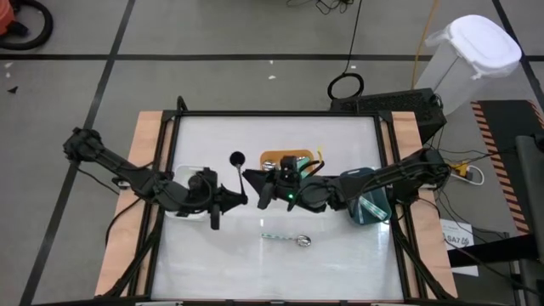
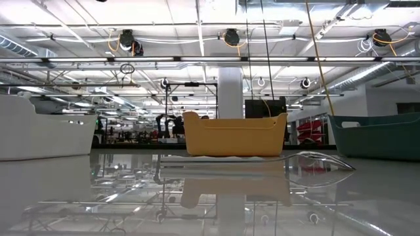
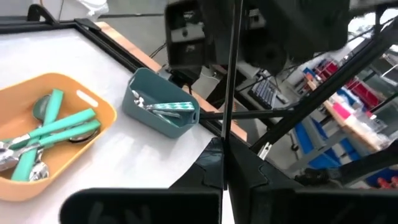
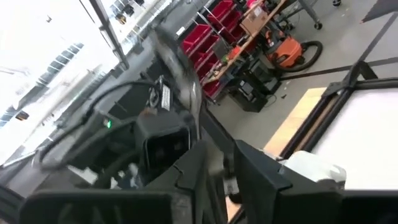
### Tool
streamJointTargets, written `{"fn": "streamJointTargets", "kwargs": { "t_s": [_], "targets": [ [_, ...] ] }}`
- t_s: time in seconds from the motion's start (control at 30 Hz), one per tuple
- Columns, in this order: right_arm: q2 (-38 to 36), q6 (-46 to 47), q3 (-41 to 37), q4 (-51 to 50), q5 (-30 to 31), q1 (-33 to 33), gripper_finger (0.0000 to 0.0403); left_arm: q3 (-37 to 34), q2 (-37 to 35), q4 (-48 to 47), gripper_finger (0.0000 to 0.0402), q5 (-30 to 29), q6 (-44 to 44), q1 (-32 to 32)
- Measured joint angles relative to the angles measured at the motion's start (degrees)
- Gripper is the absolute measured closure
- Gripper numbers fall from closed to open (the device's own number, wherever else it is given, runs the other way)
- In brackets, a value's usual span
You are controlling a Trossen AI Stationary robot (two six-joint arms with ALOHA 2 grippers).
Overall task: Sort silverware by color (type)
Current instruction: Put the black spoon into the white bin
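The left end effector (image 3: 225,167) is hovering above the middle of the tabletop (image 1: 340,246) with its 2 fingers pressed together on the thin handle of a black utensil (image 1: 237,159), which is standing almost upright with its round head pointing toward the far edge. The right end effector (image 1: 260,189) is hanging just beside it, facing the left one, with its fingers standing slightly apart around the same utensil (whether they are touching it cannot be told). 1 patterned-handled spoon (image 1: 286,238) is lying loose on the tabletop, nearer the front edge. Several teal-handled spoons (image 3: 53,127) are lying crossed in the orange bin (image 3: 106,115), and at least 1 patterned-handled utensil (image 3: 163,107) is resting in the dark teal bin (image 3: 146,115) under the right arm
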Motion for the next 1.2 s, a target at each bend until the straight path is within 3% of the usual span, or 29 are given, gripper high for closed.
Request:
{"fn": "streamJointTargets", "kwargs": {
  "t_s": [0.4,0.7,1.2],
  "targets": [
    [-0.4,1.2,0.0,-4.4,0.1,0.8,0.0301,0.0,-8.2,-10.3,0.0400,-0.4,-4.1,-1.9],
    [-1.6,2.2,0.0,-9.8,-0.2,1.2,0.0300,0.0,-12.1,-20.5,0.0401,-2.8,-13.6,-6.3],
    [-9.0,10.0,0.0,-36.8,-0.6,5.5,0.0300,0.0,-13.1,-40.9,0.0401,-2.8,-36.6,-15.7]
  ]
}}
